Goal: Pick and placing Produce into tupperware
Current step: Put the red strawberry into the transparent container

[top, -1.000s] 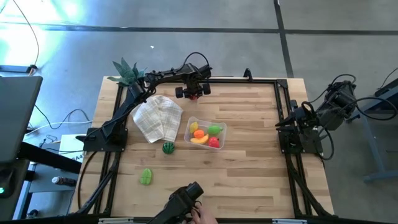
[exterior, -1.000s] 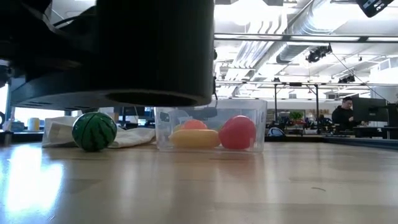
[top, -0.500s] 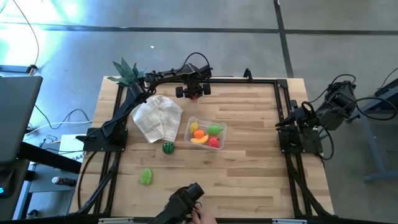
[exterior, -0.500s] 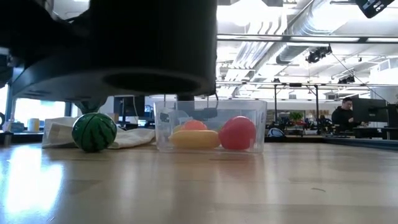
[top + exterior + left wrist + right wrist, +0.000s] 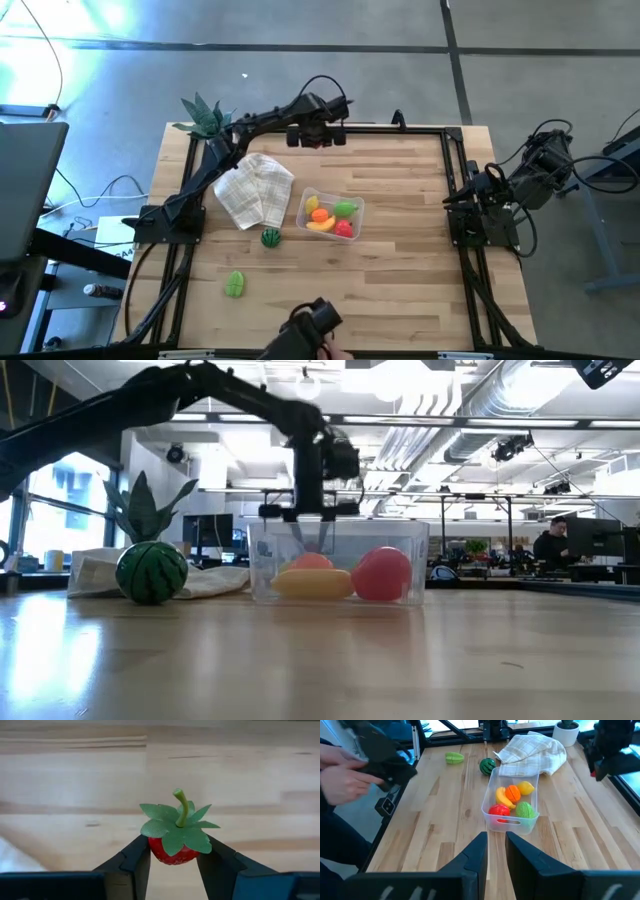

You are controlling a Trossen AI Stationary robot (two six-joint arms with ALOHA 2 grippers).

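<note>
A red toy strawberry (image 5: 172, 851) with green leaves and a stem sits between the fingers of my left gripper (image 5: 172, 857), which is shut on it over the table's far side (image 5: 318, 135), beyond the tupperware. The clear tupperware (image 5: 357, 206) stands mid-table with a banana, an orange, a green and a red fruit inside. A striped watermelon ball (image 5: 270, 237) and a green vegetable (image 5: 235, 284) lie loose on the wood. My right gripper (image 5: 496, 851) waits over the table's right side, its fingers a narrow gap apart, with nothing between them. My left gripper pinches the strawberry's red body (image 5: 156, 851) between its two fingers (image 5: 136, 856), one on each side, just under the leaves. The fingers point down from above. The strawberry sits upright, stem up, lifted clear of the table.
A checked cloth (image 5: 255, 187) lies left of the tupperware, and a potted plant (image 5: 203, 115) stands at the far left corner. A person's hand with a dark device (image 5: 312, 325) is at the near edge. Bare wood lies right of the tupperware.
My left gripper has gone up from the table with the strawberry, which is now lifted clear, and a little toward the far edge. The dark device that blocked the low view has drawn away toward the near edge.
</note>
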